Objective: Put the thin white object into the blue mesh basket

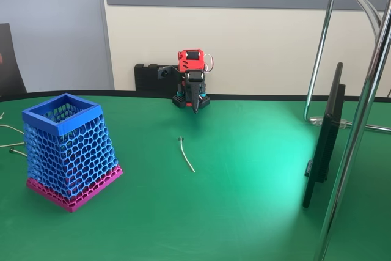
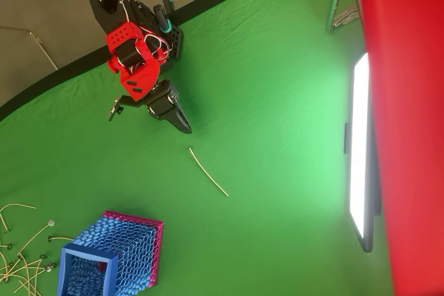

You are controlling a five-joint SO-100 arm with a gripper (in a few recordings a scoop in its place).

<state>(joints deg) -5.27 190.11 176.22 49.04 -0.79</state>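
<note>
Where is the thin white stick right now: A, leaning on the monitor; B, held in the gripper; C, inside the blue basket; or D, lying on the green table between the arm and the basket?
D: the thin white stick lies flat on the green table, apart from the gripper and the blue mesh basket.

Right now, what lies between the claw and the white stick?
Nothing: bare green cloth separates the claw from the white stick in the overhead view; the fixed view agrees.
</note>
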